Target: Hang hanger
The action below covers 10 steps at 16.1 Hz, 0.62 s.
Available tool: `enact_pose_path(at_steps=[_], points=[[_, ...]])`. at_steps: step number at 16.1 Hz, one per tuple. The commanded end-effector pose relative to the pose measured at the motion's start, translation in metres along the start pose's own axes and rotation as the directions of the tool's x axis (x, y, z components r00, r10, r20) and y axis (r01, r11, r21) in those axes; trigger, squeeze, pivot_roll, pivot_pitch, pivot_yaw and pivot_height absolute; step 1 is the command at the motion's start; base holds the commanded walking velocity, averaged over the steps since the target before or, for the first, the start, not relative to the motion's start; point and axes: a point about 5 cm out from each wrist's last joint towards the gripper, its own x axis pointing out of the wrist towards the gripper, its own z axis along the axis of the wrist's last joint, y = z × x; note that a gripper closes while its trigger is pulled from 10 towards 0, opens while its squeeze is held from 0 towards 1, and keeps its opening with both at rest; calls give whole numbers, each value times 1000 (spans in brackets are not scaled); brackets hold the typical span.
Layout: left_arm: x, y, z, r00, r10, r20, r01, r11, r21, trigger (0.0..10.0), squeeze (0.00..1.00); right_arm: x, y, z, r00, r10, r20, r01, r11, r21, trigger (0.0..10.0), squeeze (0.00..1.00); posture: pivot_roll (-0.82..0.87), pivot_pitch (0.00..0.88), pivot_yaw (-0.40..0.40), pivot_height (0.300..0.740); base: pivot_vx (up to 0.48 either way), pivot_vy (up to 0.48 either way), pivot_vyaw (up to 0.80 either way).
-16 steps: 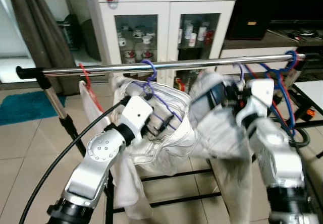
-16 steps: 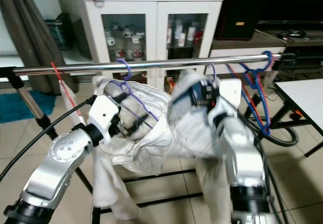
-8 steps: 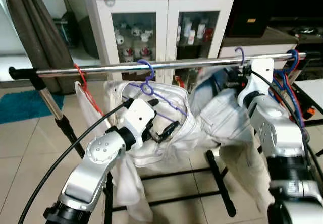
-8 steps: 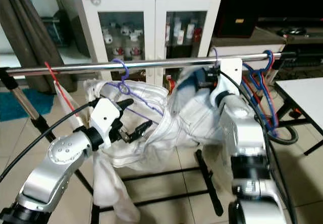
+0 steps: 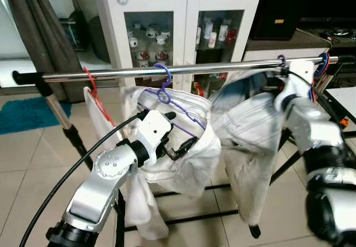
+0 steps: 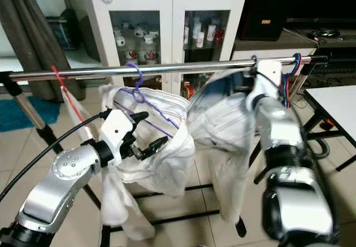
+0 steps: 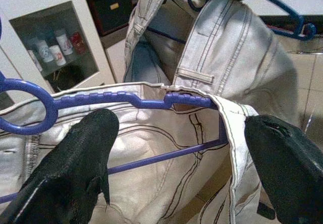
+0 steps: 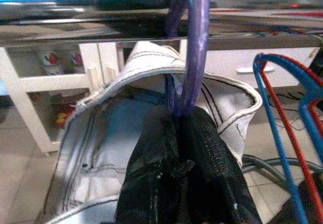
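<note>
A chrome rail point(image 5: 222, 69) runs across in front of me. A purple hanger point(image 5: 163, 83) hooked on it carries white jeans point(image 5: 183, 163). My left gripper point(image 5: 179, 131) stands open just in front of that hanger's bar point(image 7: 151, 100), one finger to each side, touching nothing. A second purple hanger point(image 8: 194, 47) holds another pair of white jeans point(image 5: 250, 130) near the rail's right end, its hook over the rail. My right gripper point(image 8: 182, 133) is shut on that hook's neck just under the rail.
Blue and red empty hangers point(image 5: 321, 60) crowd the rail's right end. A red hanger point(image 5: 92, 85) with a white cloth hangs at the left. A white glass-door cabinet point(image 5: 178, 13) stands behind. The rack's black base bars point(image 5: 183, 188) cross the tiled floor.
My right gripper has carried its hanger and jeans to the right, and the hook now sits on the rail. The left gripper has drawn back a little and is still open.
</note>
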Motion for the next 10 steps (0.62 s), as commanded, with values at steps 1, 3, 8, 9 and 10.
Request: enact_pose_path(at_steps=[1, 3, 8, 9, 10], points=[[-1, -3, 5, 1000, -26, 15, 26, 1000, 5, 10000, 0, 1, -7, 3, 1000, -11, 9, 11, 1000, -1, 10000, 0, 70, 0, -21, 740, 0, 0, 0], [-1, -5, 8, 998, -45, 34, 45, 999, -16, 10000, 0, 2, -15, 3, 1000, -28, 1, 28, 1000, -2, 10000, 0, 72, 0, -25, 740, 0, 0, 0], [-1, -7, 14, 995, -65, 74, 69, 997, -44, 10000, 0, 2, -22, 5, 997, 43, 64, -49, 996, 81, 10000, 1000, 76, 0, -32, 740, 0, 0, 0], [-1, -5, 14, 996, -48, 72, 50, 998, -38, 10000, 0, 0, -18, 10, 988, 115, 101, -122, 990, 68, 10000, 1000, 76, 0, -32, 740, 0, 0, 0], [-2, -4, 13, 996, -45, 71, 48, 998, -39, 10000, 0, -1, -18, 10, 986, 127, 106, -135, 989, 66, 10000, 1000, 76, 0, -32, 740, 0, 0, 0]])
